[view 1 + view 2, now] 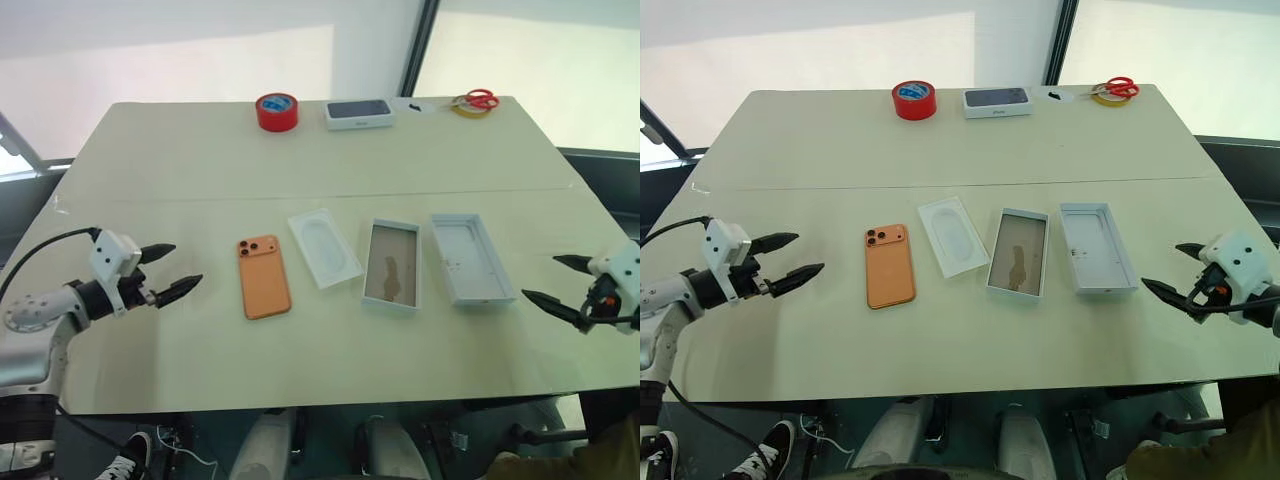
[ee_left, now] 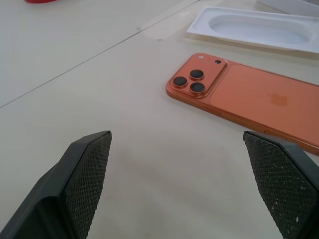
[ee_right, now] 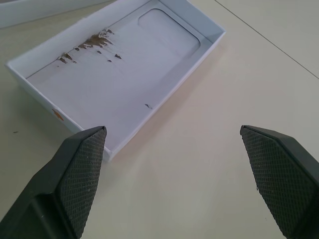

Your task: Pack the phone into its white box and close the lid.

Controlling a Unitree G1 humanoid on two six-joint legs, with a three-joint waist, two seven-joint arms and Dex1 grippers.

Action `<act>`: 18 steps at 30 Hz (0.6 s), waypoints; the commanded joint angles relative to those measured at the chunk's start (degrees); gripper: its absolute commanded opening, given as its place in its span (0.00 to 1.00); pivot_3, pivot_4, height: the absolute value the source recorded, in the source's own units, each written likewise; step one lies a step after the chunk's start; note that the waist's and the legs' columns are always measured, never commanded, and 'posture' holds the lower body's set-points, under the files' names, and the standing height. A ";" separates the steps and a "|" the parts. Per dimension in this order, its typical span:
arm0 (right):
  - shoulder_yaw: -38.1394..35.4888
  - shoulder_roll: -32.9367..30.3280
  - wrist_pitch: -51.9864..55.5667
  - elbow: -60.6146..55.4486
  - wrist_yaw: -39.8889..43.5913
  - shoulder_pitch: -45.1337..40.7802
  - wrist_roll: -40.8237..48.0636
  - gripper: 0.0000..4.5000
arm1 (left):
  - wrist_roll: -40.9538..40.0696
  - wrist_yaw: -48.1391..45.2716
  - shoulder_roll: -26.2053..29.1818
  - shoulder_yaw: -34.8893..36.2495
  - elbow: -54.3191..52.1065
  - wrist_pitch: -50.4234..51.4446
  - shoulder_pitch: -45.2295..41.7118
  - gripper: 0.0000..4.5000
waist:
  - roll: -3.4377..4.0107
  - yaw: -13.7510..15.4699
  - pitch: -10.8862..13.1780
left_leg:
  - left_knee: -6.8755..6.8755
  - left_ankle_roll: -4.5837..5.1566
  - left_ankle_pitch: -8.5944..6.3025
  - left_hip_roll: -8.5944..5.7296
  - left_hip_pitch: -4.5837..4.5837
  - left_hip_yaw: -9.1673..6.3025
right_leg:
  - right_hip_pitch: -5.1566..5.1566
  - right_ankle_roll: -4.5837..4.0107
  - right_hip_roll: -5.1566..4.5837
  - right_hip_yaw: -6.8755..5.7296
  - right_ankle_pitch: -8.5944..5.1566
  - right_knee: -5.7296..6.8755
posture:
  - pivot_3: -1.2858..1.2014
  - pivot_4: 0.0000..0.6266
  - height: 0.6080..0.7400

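Note:
The orange phone (image 1: pixel 263 277) lies face down on the table, left of centre, its camera block at the far corner. The white box (image 1: pixel 392 264), an open tray with a brownish bottom, sits right of centre. The lid (image 1: pixel 470 257) lies upturned just to the tray's right, and its pale inside (image 3: pixel 124 74) shows in the right wrist view. My left gripper (image 1: pixel 185 265) hovers open to the left of the phone (image 2: pixel 259 99), holding nothing. My right gripper (image 1: pixel 540 277) hovers open beyond the lid's right side, also holding nothing.
A thin white moulded insert (image 1: pixel 324 247) with an oval recess lies between the phone and the tray. Along the far edge stand a red tape roll (image 1: pixel 277 111), a white box printed with a dark phone (image 1: pixel 359 113), and red-handled scissors (image 1: pixel 480 99) on a yellow tape roll.

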 commanded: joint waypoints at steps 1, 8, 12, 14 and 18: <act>-0.35 -0.79 0.30 -2.31 -0.45 -0.95 0.27 1.00 | -0.01 1.62 -0.12 -0.08 -2.60 1.22 -0.20 0.99 | 0.00 0.02 0.00 | 0.00 0.00 0.00 0.00 0.00 0.00 | 0.00 0.00 0.00 0.00 0.00 0.00 | 0.52 0.24 0.99; 3.78 -0.63 4.27 -9.26 -0.01 -5.32 1.98 1.00 | -1.76 9.86 -2.85 -4.15 -12.15 15.28 -3.33 0.99 | 0.02 0.01 0.00 | 0.01 0.00 0.00 0.00 0.00 0.00 | 0.01 0.01 0.00 0.00 0.00 0.01 | 0.52 0.24 0.99; 9.23 1.28 7.06 -13.92 -0.19 -10.28 2.64 1.00 | -5.69 15.35 -7.37 -8.36 -17.50 29.57 -7.89 0.99 | 0.00 0.10 0.00 | 0.03 0.00 0.00 0.00 0.00 0.00 | 0.04 0.02 0.01 -0.01 0.01 0.02 | 0.52 0.24 0.99; 11.81 2.10 7.83 -15.94 -0.08 -13.07 2.75 1.00 | -6.03 19.30 -10.59 -10.18 -18.45 34.63 -10.07 0.99 | -0.01 0.08 0.00 | 0.04 0.01 0.01 0.00 0.00 0.00 | 0.05 0.03 0.02 -0.01 0.01 0.01 | 0.52 0.24 0.99; 16.91 2.82 8.59 -19.02 1.41 -18.22 2.50 1.00 | -8.94 27.41 -17.50 -9.01 -18.23 45.39 -14.98 0.99 | -0.01 0.12 0.01 | 0.08 0.11 0.09 -0.01 -0.01 0.00 | 0.18 0.04 0.05 -0.01 0.01 0.03 | 0.52 0.24 0.99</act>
